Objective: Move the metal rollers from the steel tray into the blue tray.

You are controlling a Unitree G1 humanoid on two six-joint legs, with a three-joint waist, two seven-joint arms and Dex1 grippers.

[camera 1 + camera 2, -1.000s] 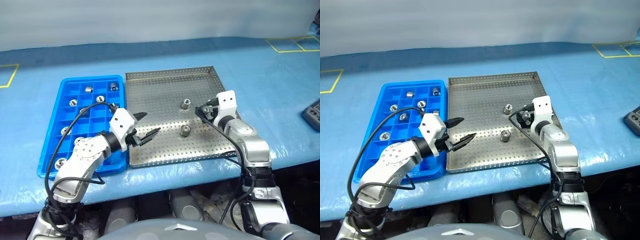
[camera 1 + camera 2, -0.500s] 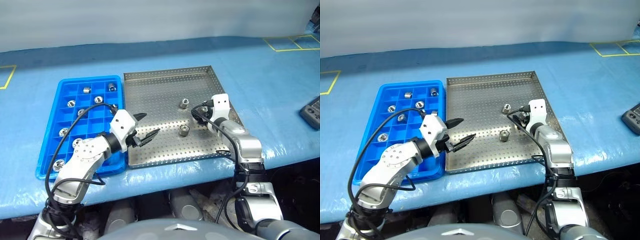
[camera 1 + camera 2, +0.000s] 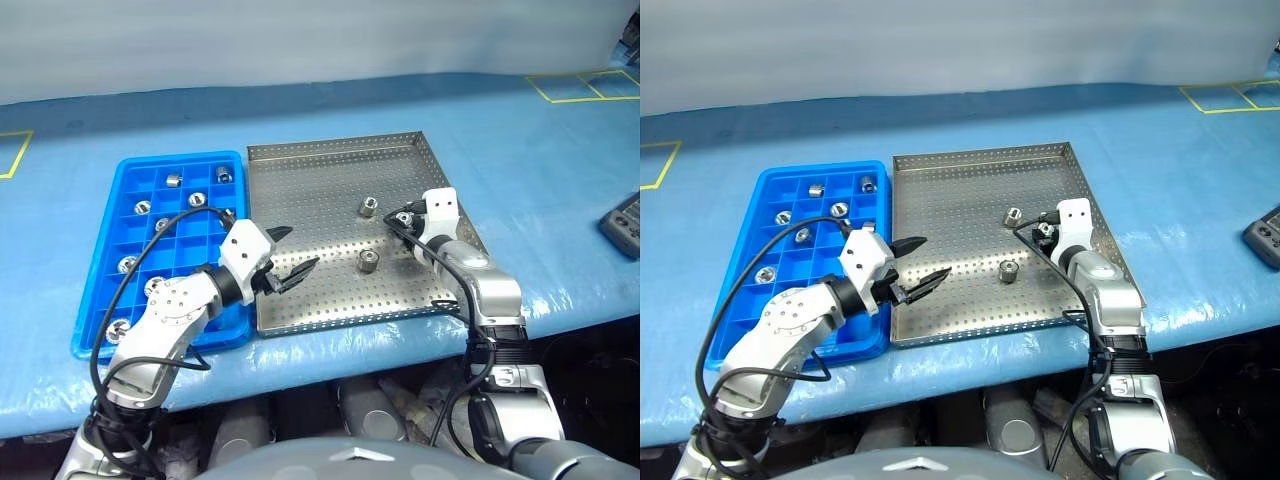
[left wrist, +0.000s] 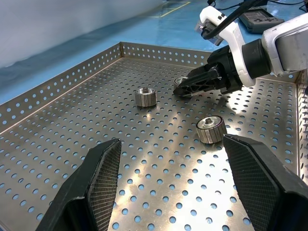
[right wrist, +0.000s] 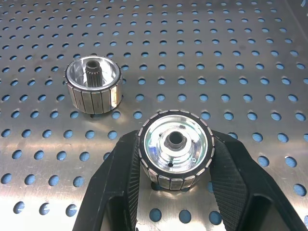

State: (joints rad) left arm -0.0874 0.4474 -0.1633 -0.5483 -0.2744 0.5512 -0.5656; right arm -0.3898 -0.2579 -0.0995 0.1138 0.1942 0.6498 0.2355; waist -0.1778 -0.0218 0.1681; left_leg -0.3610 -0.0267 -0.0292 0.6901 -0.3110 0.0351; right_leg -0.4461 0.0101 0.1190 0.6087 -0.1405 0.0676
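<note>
Since the earlier frame my right gripper (image 5: 175,192) has clamped one ribbed silver metal roller (image 5: 175,144) on the grey perforated steel tray (image 3: 320,180), ready for lifting toward the blue compartmented plastic tray (image 3: 105,290), while my left gripper (image 3: 290,255) hovers open.

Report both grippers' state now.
Left gripper: open, holding nothing.
Right gripper: shut on a roller in the steel tray.
</note>
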